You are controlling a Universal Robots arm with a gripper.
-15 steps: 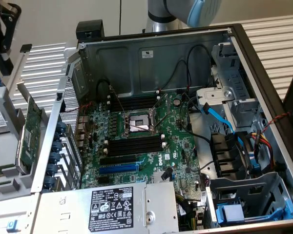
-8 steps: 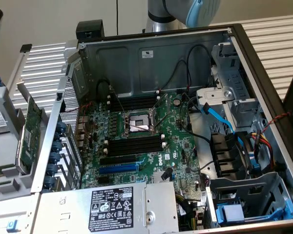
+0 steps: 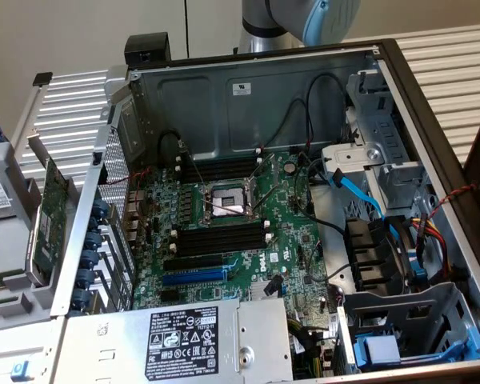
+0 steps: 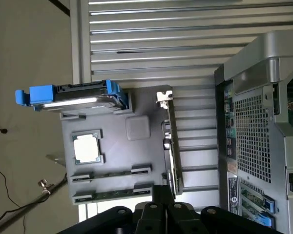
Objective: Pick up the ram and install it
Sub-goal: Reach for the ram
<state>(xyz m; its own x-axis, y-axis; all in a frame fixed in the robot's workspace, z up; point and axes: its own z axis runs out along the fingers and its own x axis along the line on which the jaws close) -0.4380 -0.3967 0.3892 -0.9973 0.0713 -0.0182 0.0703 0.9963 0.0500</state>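
Note:
Two ram sticks (image 4: 111, 174) (image 4: 111, 195) lie edge-up in holders on a grey tray (image 4: 115, 151) beside the computer case. My gripper (image 4: 162, 196) hangs above the tray, close to the sticks' ends and the foot of the upright expansion card (image 4: 172, 146). Its black fingers are shut together with nothing between them. In the exterior view the motherboard's empty black memory slots (image 3: 222, 169) (image 3: 222, 238) lie above and below the CPU socket (image 3: 226, 202). Part of my arm (image 3: 304, 18) shows behind the case.
The tray also carries a hard drive in a blue caddy (image 4: 71, 97) and a CPU chip (image 4: 86, 148). The open case (image 3: 264, 104) has tall metal walls, loose cables (image 3: 360, 196), a drive cage (image 3: 400, 320) and a power supply (image 3: 184, 340).

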